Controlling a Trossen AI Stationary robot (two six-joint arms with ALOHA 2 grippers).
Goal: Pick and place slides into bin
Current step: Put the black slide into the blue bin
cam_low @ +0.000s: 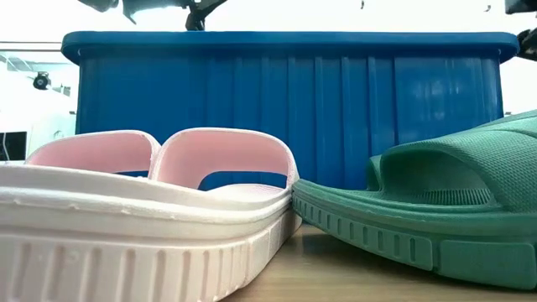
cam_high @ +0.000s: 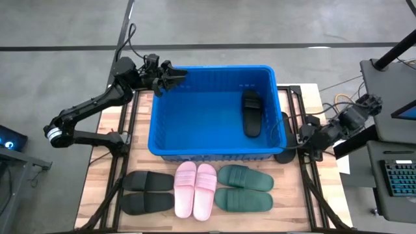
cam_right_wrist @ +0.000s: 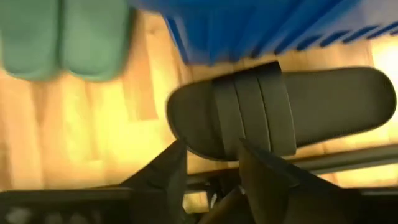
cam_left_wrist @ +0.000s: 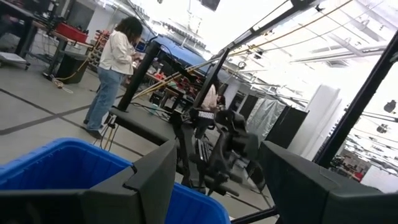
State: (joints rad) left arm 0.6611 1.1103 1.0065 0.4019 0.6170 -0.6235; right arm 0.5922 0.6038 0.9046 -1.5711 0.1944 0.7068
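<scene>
No brand, label or writing can be read on any of the sandals or on the bin.

Counted in the high view, there are eight slides. One black slide lies inside the blue bin, along its right wall. A second black slide lies on the table just beside the bin's right front corner, mostly hidden from above. In front of the bin three pairs sit in a row: a black pair on the left, a light pink pair in the middle and a dark green pair on the right. The low view shows the pink pair and one green slide close up, with the bin's blue wall behind them.

The right gripper hovers well above the table's right edge, beside the loose black slide. Its two fingers are spread apart above that slide's edge, and the slide rests on the wood rather than being pinched.

The left gripper hovers at the bin's back left corner, above the rim, with its fingers spread and nothing between them.

In the room beyond, the left wrist view shows one person standing side-on with their head bowed.
</scene>
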